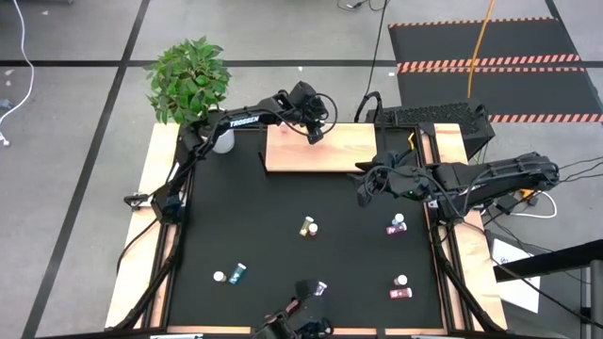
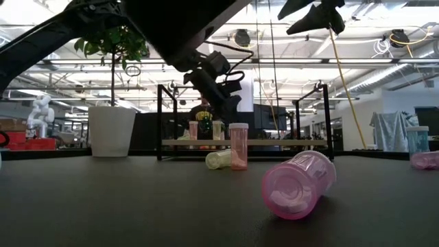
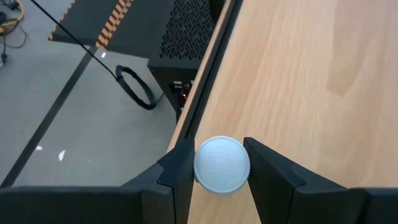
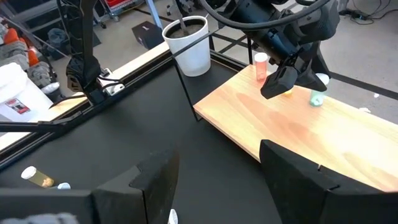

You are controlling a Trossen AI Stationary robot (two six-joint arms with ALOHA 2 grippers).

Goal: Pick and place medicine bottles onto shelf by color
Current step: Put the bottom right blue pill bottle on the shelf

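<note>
The shelf [image 1: 325, 151] is a tan board at the table's far middle. My left gripper [image 1: 314, 132] hangs over its far part, shut on a yellowish medicine bottle [image 4: 287, 91] with a white cap. A pink bottle [image 4: 261, 65] and a teal one [image 4: 316, 98] stand on the shelf beside it. Loose bottles lie on the black table: yellow [image 1: 308, 226], purple [image 1: 396, 225], pink [image 1: 400, 289], teal [image 1: 234, 274] and another purple [image 1: 317, 289]. My right gripper [image 1: 364, 188] hovers open above the table's right side, near the shelf's right end, with nothing between its fingers. My left gripper pinches the bottle's round white cap [image 3: 222, 163] between its two fingers, one on each side. The fingers slant down at it from the table's left. The bottle stays upright below them; whether its base touches the board I cannot tell.
A white plant pot [image 1: 223, 141] with a green plant stands at the shelf's left end. Black frame posts [image 2: 160, 116] rise at the shelf's ends. A black computer case stands beyond the table's far right corner. Bare black table lies between the shelf and the loose bottles.
</note>
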